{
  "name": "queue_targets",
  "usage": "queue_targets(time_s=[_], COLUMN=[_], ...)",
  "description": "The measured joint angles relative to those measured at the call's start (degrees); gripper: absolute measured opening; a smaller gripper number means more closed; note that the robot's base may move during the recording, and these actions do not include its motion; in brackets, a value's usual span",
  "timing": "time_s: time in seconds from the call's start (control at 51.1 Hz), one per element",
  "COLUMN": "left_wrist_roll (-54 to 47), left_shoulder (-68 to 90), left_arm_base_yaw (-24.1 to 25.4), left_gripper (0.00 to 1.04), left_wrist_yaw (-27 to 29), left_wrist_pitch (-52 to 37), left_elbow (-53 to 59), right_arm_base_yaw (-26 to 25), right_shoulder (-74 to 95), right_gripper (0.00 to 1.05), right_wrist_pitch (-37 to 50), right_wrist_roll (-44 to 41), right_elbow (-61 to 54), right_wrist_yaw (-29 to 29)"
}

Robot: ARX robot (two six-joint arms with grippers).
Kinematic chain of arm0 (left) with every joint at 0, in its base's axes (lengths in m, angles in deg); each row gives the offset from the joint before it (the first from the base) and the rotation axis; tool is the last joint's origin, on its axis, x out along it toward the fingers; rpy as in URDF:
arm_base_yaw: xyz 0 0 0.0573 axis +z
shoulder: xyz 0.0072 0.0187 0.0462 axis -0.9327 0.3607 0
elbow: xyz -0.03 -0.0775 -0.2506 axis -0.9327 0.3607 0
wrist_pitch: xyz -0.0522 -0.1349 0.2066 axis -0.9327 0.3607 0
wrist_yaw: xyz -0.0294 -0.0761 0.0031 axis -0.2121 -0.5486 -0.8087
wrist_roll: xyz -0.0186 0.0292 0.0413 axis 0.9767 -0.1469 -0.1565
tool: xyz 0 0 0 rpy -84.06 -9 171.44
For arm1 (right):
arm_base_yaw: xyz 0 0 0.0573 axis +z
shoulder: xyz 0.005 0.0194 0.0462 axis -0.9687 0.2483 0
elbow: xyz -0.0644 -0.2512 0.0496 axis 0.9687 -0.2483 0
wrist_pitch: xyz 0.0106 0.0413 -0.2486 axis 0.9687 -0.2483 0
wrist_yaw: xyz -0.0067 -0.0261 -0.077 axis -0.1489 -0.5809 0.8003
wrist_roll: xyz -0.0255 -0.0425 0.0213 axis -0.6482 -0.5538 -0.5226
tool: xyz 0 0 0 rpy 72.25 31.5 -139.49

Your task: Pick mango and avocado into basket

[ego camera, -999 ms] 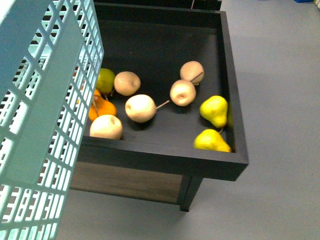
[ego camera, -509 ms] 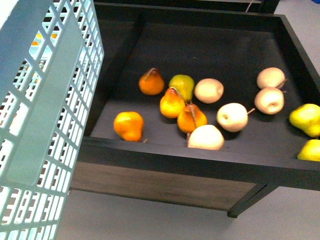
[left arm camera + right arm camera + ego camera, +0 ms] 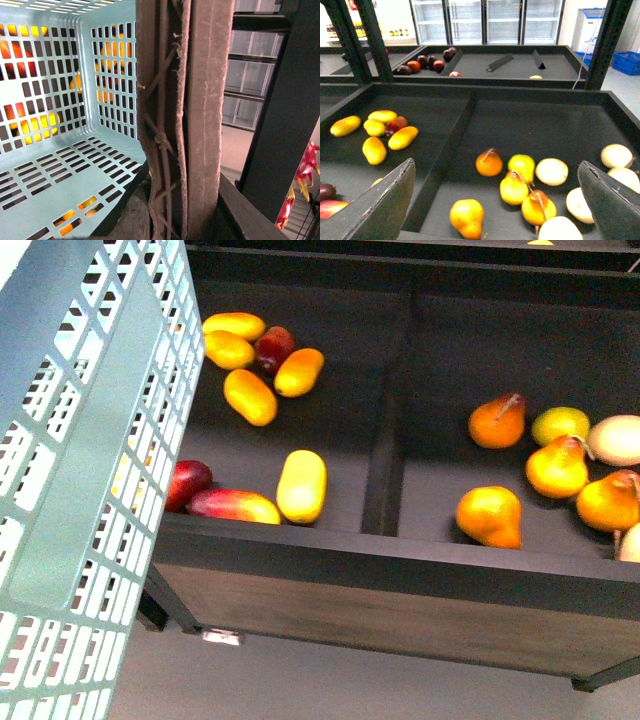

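Our right gripper (image 3: 496,164) is spread wide, empty. Nearest mango (image 3: 301,485) lies across the divider (image 3: 385,440) from it, on the basket (image 3: 90,460) side, long axis parallel to the divider (no avocado in sight atm). Our left gripper (image 3: 172,130) is clamped on the basket, so we'd send the right.

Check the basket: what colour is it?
The basket is light teal. The left wrist view shows it best.

The right gripper (image 3: 496,167) is held level, its two fingers (image 3: 385,205) spread wide apart. The left gripper (image 3: 182,215) is clamped on the handle (image 3: 200,100) of the basket (image 3: 60,165), jaws pressed against either side.
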Motion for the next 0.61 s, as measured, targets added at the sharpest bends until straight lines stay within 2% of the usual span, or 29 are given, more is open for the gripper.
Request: queue_targets(time_s=[0.607], left_wrist_roll=[0.02], left_shoulder=[0.00], left_arm_base_yaw=[0.00], left_gripper=[0.21], left_wrist_yaw=[-0.04], left_wrist_pitch=[0.00], left_elbow=[0.00], right_arm_base_yaw=[0.00], right_shoulder=[0.02], right_gripper=[0.96], right_wrist_pitch=[0.02], right_wrist_roll=[-0.02], right_elbow=[0.00], right_wrist_yaw=[-0.07])
